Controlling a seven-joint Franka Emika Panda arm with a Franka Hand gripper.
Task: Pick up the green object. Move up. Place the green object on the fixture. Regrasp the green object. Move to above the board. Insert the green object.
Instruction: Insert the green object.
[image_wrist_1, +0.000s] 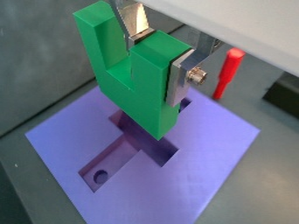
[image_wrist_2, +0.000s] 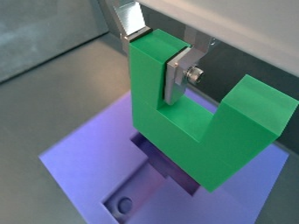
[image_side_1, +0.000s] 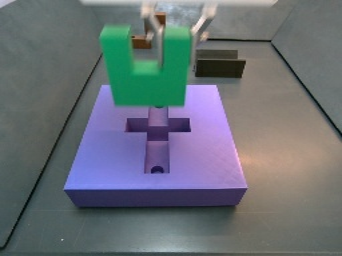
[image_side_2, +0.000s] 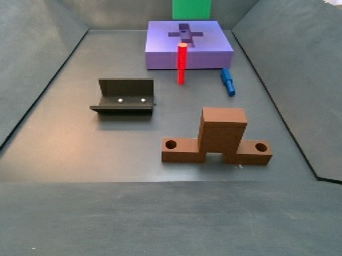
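From where I stand, closest to me in a side view sits the brown wooden piece (image_side_2: 214, 136) on the floor, untouched, and a little beyond it the fixture (image_side_2: 123, 97), bare, nothing resting in it. Further back the thin red peg (image_side_2: 182, 55) stands upright a little in front of the near edge of the board (image_side_2: 211, 53), with the small blue piece (image_side_2: 229, 82) lying just beside the board's corner.

All the action is at the far end. The green object (image_side_1: 138, 66) hangs over the board (image_side_1: 201, 140), prongs pointing up, its solid base hovering above the cross-shaped recess (image_side_1: 156, 126). I'd judge this to be the tail of the move to above the board, with insertion next. That calls for a straight descent, keeping the base square to the recess; from here I cannot tell whether it is exactly centred, and a slight offset would let an edge catch on the rim.

The pincer (image_wrist_1: 160, 52) is clamped on one prong of the green object (image_wrist_1: 135, 70): in both wrist views a silver finger (image_wrist_2: 177, 77) lies flat against the prong's side, closed just to that prong's width. The other prong stands free, and nothing else touches the piece.
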